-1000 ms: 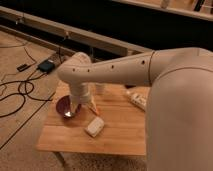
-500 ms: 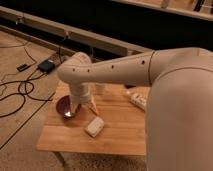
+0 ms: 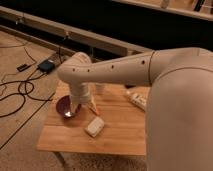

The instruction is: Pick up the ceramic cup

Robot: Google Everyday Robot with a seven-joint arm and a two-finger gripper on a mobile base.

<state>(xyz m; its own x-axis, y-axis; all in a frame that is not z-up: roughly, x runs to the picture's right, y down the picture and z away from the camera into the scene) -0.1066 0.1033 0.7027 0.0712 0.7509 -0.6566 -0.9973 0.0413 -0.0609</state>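
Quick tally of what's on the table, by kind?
Ceramic cup: 1
Purple bowl: 1
Pale block: 1
White object, right side: 1
Small orange item: 1
Dark item, partly hidden: 1
Total: 6
The gripper is raised near the bowl.

Ceramic cup: pale, upright, pt. hidden behind arm; tool just in frt.

A table is carrying a bowl near its left edge, a block lying just right of and in front of the bowl, and the ceramic cup standing behind them. The gripper is hanging between bowl and cup.
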